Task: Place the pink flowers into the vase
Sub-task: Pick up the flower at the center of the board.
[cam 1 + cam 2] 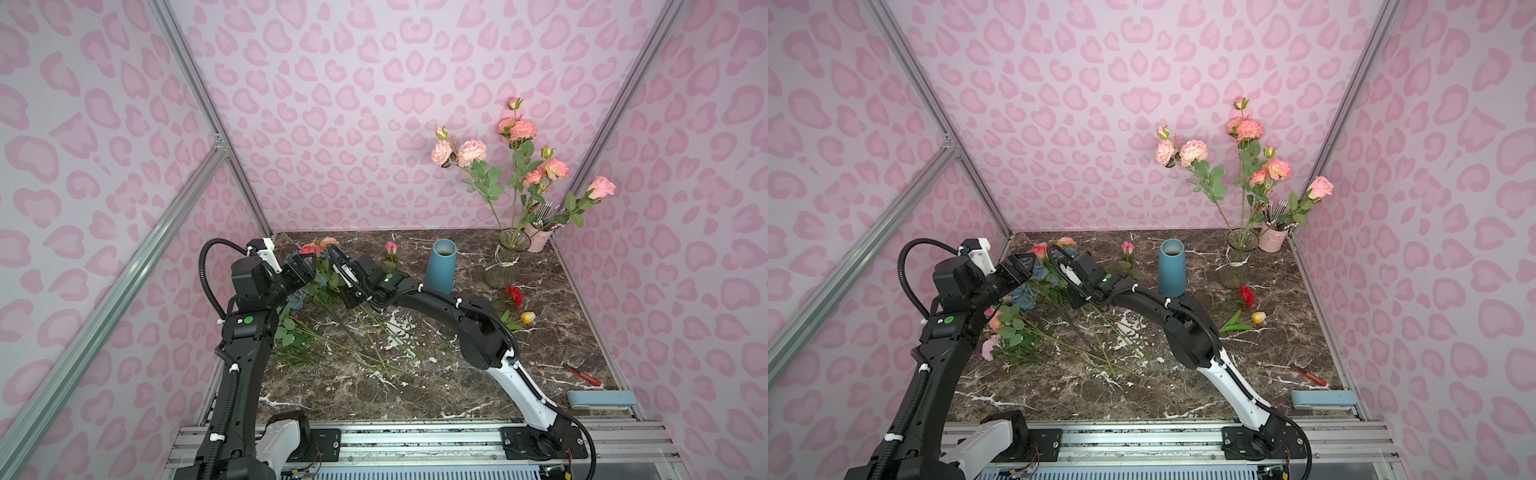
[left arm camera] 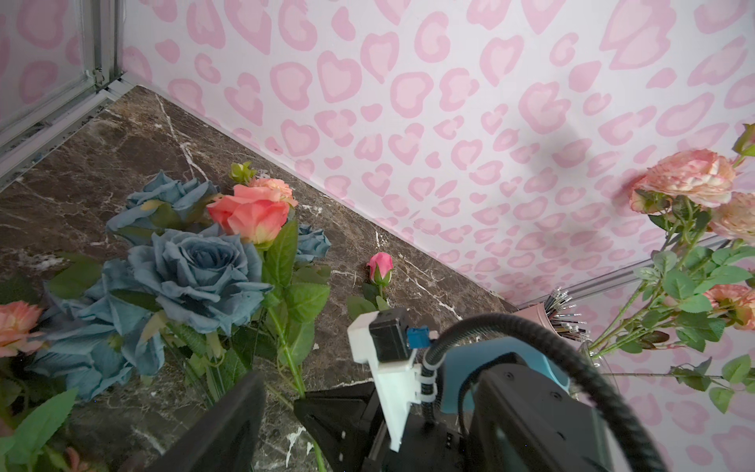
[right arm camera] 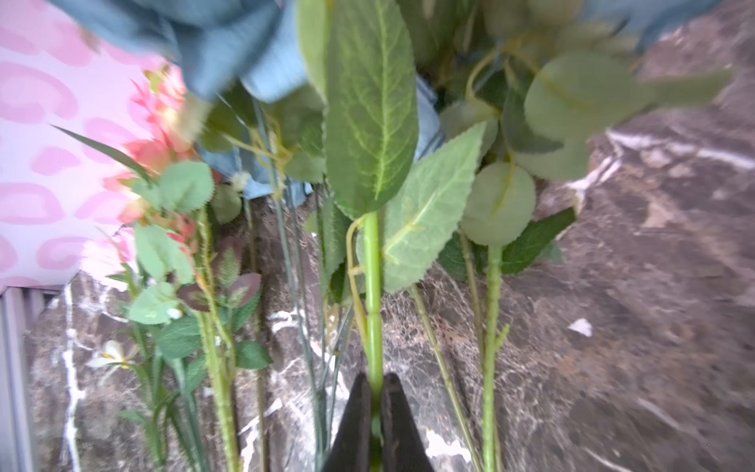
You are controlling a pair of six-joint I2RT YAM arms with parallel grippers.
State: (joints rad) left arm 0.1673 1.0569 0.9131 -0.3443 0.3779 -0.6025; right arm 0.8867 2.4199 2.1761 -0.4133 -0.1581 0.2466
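My right gripper [image 3: 376,386] is pinched tight on the green stem [image 3: 372,286] of one salmon rose [image 2: 249,216]. That rose belongs to the pink flowers [image 1: 990,348], which are heaped with a blue bunch [image 2: 192,269] near the far left corner of the worktop [image 1: 415,386]. My left gripper [image 1: 300,270] hovers just beside it, fingers spread wide, holding nothing (as far as I can see). More pink blooms already stand in the glass vase [image 1: 508,259] at the far right corner.

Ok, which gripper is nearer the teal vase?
Right. The right gripper, shut on the coral rose's stem, sits between the teal vase and the open left gripper.
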